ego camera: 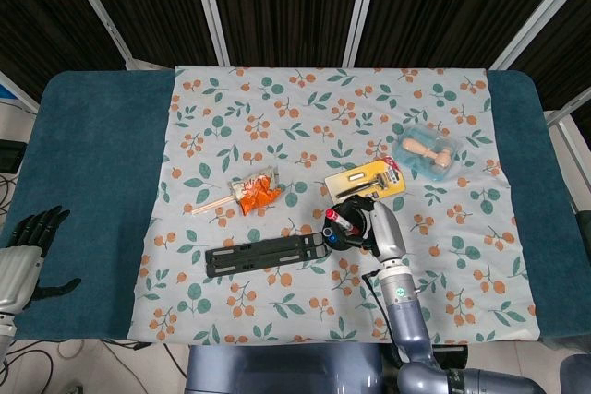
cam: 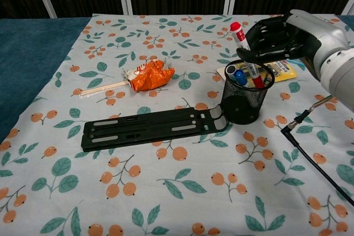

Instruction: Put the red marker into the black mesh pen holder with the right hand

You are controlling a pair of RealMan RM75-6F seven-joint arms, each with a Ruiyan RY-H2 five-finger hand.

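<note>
Red marker (cam: 246,56) is standing tilted in the black mesh pen holder (cam: 243,102), lower end inside, red cap end sticking up past the rim. Blue marker (cam: 239,76) is in the cup beside it. Right hand (cam: 274,40) sits just behind and above the holder, fingers curled near the marker's upper barrel. Can't tell from either view whether it grips the marker or has let go. Left hand (ego camera: 32,244) is far off above the teal table (ego camera: 92,173) edge, fingers apart, holding nothing.

Handling guess: marker is light, rigid, smooth plastic, so slippery under hard fingertips. Best hold is mid-barrel, pinched across the round, not at the cap. The mesh cup looks light too and could tip if the marker levers on the rim.

Also around: black flat bracket (cam: 149,129) touching the holder's base, orange snack wrapper (cam: 148,75), floral cloth (cam: 166,192).
</note>
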